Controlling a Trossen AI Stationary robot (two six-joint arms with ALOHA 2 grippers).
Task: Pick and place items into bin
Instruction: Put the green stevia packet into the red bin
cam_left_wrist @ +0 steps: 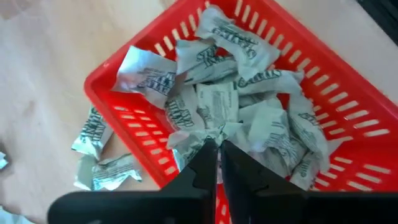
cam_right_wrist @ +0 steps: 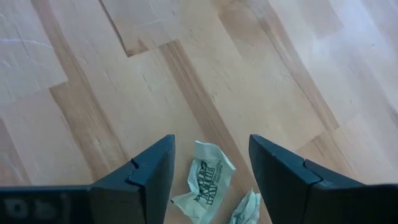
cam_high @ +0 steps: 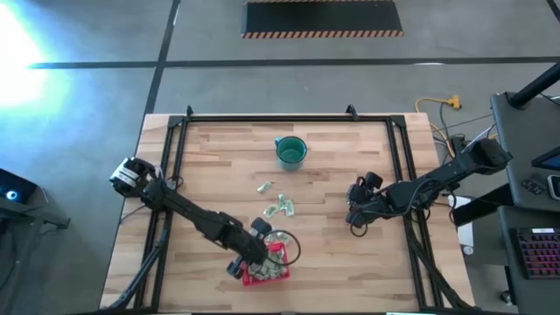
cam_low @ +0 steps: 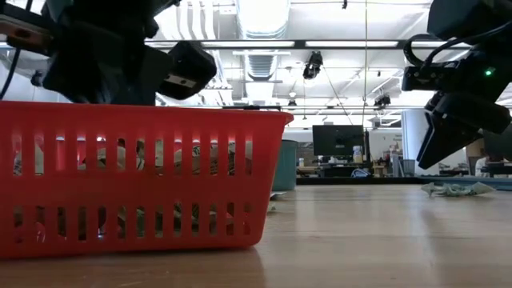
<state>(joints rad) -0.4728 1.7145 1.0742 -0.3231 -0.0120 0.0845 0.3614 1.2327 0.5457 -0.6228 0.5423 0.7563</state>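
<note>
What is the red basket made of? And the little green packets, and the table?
The red basket looks like moulded plastic: smooth, a bit shiny, with even slots in its walls. The packets seem to be thin wrapper film or paper, since they crinkle and have twisted, printed ends; which one is hard to tell. The table looks like pale wood planks, showing grain lines and joined strips.

a teal cup [cam_high: 290,151] stood on the far middle of the wooden table [cam_high: 227,162]. beyond the table's far right corner a yellow cable [cam_high: 437,103] lay on the grey floor.
</note>
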